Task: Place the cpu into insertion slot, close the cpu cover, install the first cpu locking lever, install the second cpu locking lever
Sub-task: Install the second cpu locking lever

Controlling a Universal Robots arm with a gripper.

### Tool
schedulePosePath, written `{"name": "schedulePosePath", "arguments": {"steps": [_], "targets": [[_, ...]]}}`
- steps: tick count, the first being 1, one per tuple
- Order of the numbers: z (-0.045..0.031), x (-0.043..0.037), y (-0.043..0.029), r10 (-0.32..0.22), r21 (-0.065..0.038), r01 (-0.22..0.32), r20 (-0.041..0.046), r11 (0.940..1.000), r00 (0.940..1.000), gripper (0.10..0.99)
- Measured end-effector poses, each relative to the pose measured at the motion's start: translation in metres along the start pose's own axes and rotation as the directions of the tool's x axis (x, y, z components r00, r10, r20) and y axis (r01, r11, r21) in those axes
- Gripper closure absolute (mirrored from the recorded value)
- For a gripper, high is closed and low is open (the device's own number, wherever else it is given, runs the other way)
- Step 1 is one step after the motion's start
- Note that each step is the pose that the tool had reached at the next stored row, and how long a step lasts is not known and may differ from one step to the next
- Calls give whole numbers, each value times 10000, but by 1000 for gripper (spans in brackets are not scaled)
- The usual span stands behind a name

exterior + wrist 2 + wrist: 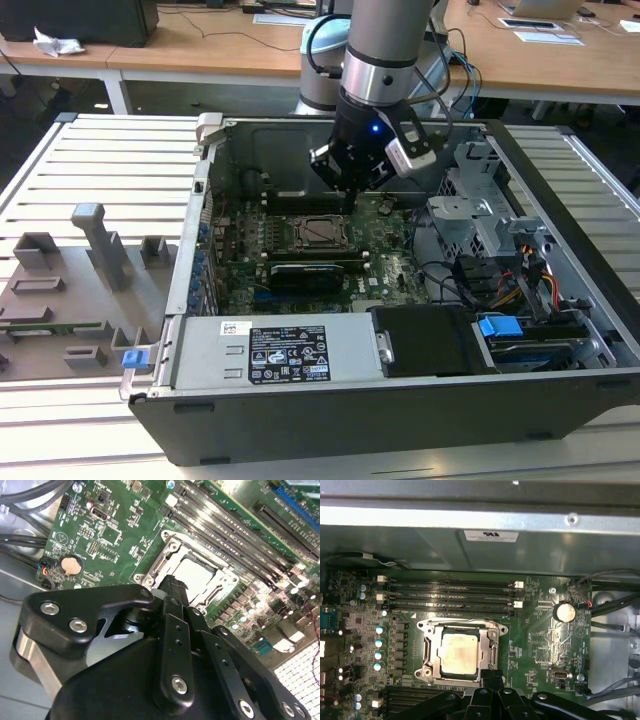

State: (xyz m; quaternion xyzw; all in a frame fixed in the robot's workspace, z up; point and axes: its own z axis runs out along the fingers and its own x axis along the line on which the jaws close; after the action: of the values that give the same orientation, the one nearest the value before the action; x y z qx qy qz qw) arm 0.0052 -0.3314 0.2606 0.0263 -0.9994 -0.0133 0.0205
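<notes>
The cpu (459,652) lies in the slot (431,652) with the cover (490,635) down over it; levers seemingly remain. Gripper (491,676), jaws pressed together, hovers at the socket's edge.

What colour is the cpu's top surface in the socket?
Dull silver-grey with a slight warm tint; the cpu shows best in the first wrist view, framed by the silver cpu cover.

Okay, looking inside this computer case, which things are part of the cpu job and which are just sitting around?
Part of the job:
cpu, seated in the insertion slot
cpu cover, down around the cpu
claw, right at the socket's edge

Just lying about:
coin battery
memory slots
power supply
grey fixtures outside the case
</notes>
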Motion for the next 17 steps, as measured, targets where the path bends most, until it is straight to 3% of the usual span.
{"name": "schedulePosePath", "arguments": {"steps": [4, 8, 17], "targets": [[0, 5, -93, 1, 1, -1, 0, 10000, 10000, 980], [0, 14, -258, 1, 0, -1, 0, 10000, 10000, 980], [-1, 24, -458, 0, 0, 0, 0, 10000, 10000, 980]]}}
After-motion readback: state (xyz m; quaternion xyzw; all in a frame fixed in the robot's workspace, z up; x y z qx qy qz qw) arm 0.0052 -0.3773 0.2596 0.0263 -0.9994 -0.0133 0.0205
